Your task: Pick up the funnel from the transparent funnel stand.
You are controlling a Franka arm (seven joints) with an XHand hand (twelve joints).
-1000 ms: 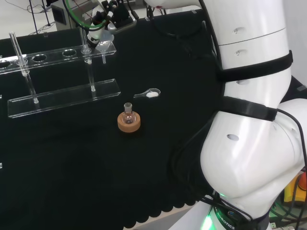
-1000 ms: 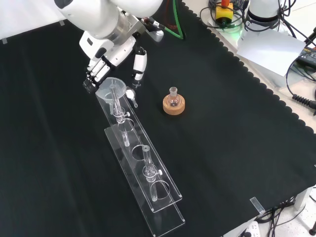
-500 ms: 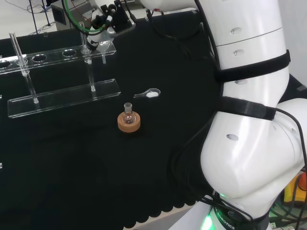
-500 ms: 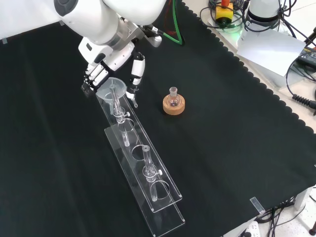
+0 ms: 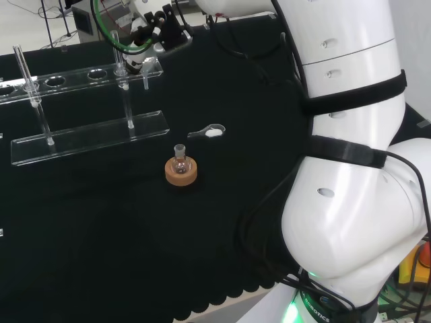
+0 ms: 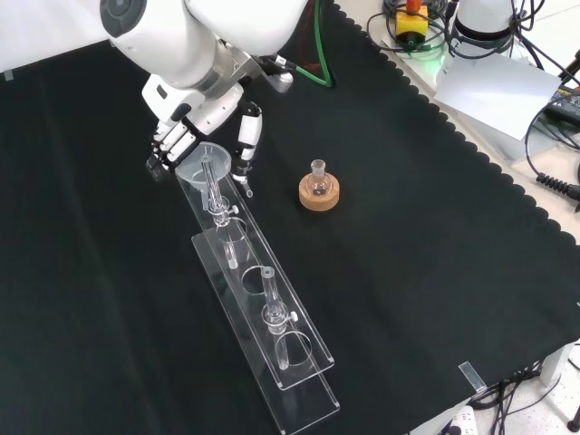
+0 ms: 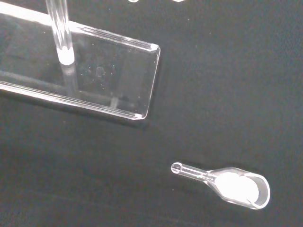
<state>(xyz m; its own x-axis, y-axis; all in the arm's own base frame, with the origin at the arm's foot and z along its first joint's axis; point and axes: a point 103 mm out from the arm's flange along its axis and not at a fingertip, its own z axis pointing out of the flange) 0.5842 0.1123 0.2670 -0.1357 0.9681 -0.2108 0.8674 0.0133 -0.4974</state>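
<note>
Funnel sat in end hole of transparent funnel stand, not yet lifted. Over last second you brought hand closer in: fingers at rim's far side, thumb just beside stand's other edge. Meaning: grasp closing in, lift pending. Hand partly spread, bracketing funnel; contact unclear, nothing held. Small scoop lay near stand's end; flask on cork ring well apart.

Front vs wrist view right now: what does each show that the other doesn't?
Front alone: the hand at the funnel on the stand's upper shelf, and a small flask on a cork ring.
Wrist alone: white powder in the clear scoop, close up.
Both: the transparent stand's base plate and black cloth.
</note>
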